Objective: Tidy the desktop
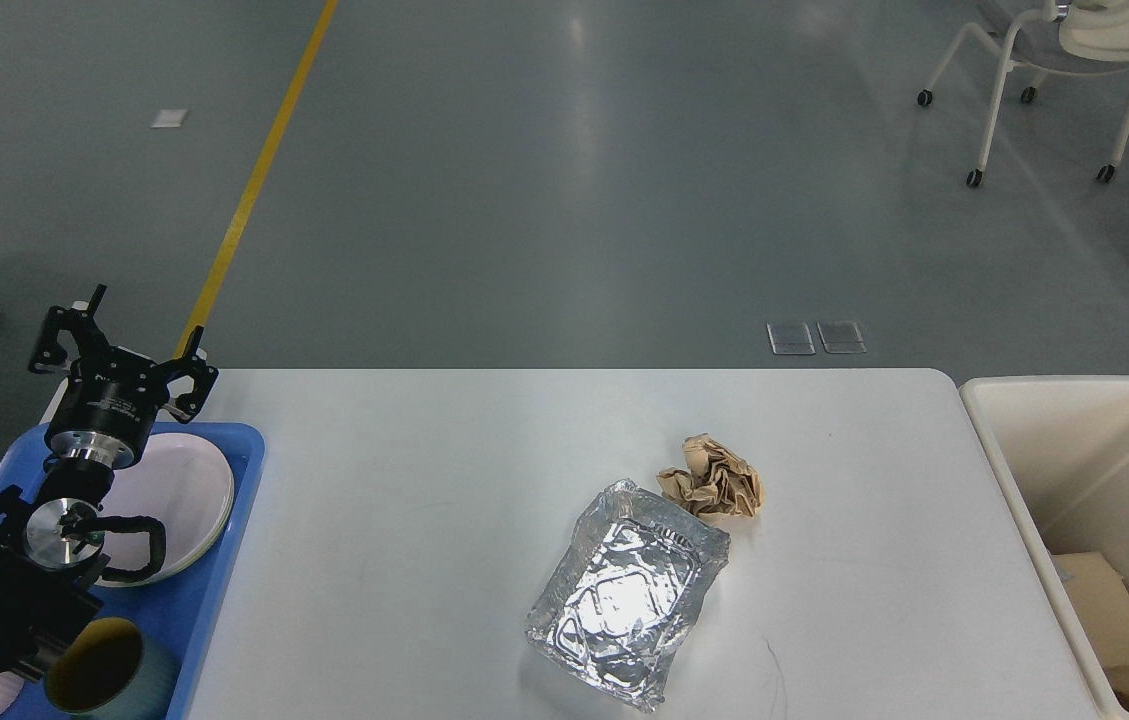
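The white desktop (404,520) carries a crumpled silver foil tray (629,590) right of centre and a crumpled ball of brown paper (714,478) touching the foil tray's far corner. My left gripper (122,348) hangs over the far end of the blue tray (224,580) at the table's left edge. Its fingers are spread open and hold nothing. My right gripper is out of view.
The blue tray holds a white plate (189,490) and a teal cup with a yellow inside (109,680). A cream bin (1024,480) stands against the table's right edge with brown cardboard (1114,620) inside. A white chair (1074,60) stands at the far right.
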Controlling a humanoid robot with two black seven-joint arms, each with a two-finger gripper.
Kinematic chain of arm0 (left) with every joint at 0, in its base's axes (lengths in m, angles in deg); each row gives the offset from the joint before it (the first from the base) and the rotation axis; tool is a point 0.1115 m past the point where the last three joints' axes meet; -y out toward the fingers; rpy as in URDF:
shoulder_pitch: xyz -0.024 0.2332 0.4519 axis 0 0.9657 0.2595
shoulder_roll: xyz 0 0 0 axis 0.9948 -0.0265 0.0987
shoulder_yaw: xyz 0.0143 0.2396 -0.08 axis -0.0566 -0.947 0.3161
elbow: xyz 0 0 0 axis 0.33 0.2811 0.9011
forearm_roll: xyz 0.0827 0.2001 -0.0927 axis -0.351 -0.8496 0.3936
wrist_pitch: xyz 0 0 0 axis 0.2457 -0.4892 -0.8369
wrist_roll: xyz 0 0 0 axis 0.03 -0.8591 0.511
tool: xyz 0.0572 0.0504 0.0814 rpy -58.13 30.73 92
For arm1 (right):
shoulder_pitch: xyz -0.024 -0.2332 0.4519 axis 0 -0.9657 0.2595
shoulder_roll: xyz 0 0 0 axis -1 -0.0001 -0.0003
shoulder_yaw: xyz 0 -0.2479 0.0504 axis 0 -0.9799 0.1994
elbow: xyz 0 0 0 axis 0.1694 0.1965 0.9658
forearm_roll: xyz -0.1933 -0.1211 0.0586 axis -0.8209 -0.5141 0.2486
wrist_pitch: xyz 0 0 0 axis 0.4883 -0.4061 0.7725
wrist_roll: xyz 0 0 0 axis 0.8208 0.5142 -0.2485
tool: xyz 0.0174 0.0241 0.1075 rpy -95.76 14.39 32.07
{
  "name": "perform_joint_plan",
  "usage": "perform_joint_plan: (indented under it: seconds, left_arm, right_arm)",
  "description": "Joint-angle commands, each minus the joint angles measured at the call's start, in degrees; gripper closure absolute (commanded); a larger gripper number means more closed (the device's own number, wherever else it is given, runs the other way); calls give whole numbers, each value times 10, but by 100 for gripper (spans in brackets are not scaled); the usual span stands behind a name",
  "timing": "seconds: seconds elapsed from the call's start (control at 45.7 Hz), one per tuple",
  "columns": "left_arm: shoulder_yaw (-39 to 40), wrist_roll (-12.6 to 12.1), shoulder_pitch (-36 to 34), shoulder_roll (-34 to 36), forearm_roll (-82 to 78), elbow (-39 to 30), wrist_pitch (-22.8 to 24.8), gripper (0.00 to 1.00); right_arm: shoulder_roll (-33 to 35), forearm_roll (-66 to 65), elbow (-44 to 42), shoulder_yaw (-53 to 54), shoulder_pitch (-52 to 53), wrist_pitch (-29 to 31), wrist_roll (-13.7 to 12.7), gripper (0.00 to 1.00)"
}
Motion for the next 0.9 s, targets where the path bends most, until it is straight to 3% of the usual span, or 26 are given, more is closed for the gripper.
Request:
perform_joint_plan:
  seconds: [0.0,0.153,0.219,0.241,0.263,0.285,0.307,0.723,0.876]
  left_arm:
    - [0,0,0,0,0,0,0,0]
    - [0,0,0,0,0,0,0,0]
    - [0,0,0,0,0,0,0,0]
    - [0,0,0,0,0,0,0,0]
    - [0,0,0,0,0,0,0,0]
    - [0,0,0,0,0,0,0,0]
    - [0,0,0,0,0,0,0,0]
    - [0,0,0,0,0,0,0,0]
    - [0,0,0,0,0,0,0,0]
  right_arm:
    - [-21,28,-134,141,-317,-55,-2,98]
    - [-40,29,-195,288,-459,-55,-9,92]
    - [-55,29,-206,301,-480,-55,-11,81]
    - [-58,30,-208,302,-482,-55,-11,74]
    - [-60,30,-209,304,-482,-55,-11,55]
    - [-61,30,-210,304,-483,-55,-11,16]
    - [-62,32,-209,305,-483,-55,-12,0]
    - [-63,33,-202,304,-473,-54,-10,0]
    - [-45,19,-153,278,-369,-36,-8,0]
